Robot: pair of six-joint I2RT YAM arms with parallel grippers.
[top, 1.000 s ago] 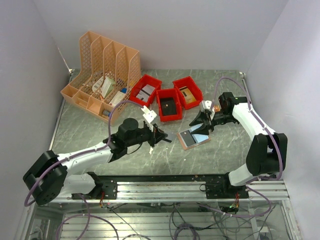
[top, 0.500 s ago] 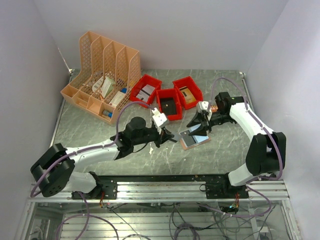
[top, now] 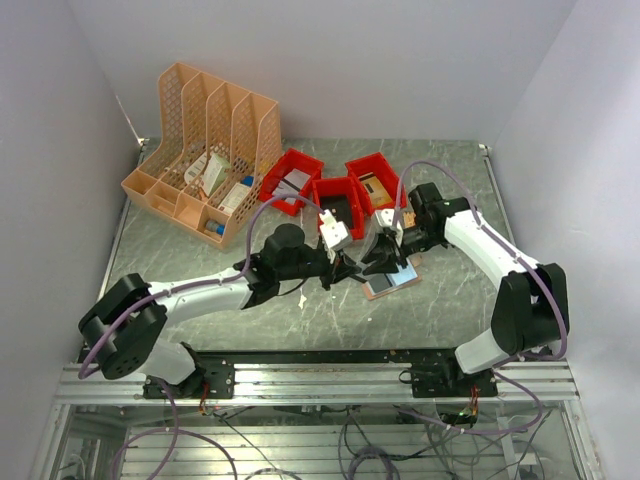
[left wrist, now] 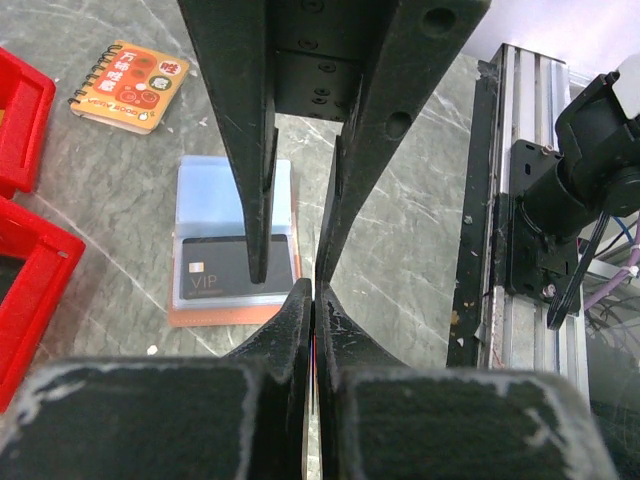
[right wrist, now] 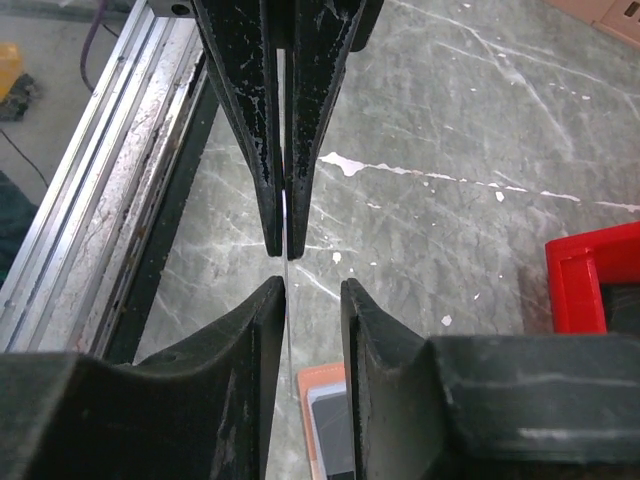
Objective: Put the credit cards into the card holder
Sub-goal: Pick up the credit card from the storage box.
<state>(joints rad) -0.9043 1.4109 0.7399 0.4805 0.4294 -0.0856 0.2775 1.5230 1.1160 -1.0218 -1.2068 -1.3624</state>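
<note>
— Left hand is pinching shut on a thin credit card, which we are seeing edge-on in the wrist views. Is the right hand gripping it too?
— We are judging not: its jaws are standing slightly apart, the card is passing between them close against one finger, and we cannot tell whether they are touching.
— Where is the card holder lying?
— It is lying open on the desk, under the right hand, just ahead of the left, near the red bins.
— How should the step be done?
— We are reading it as a handover or steadying above the holder. The right hand should be closing squarely on the card's flat faces before the left is releasing. The card then needs tilting low, its leading edge meeting a pocket mouth.
— What is each view adding?
— The left wrist view is showing the holder's face: a black VIP card sitting in a pocket below a clear blue sleeve, an orange notebook beyond. The top view is showing most of the holder beside the hands, and alone is showing both arms converging. The right wrist view alone is showing the held card as a pale line.
</note>
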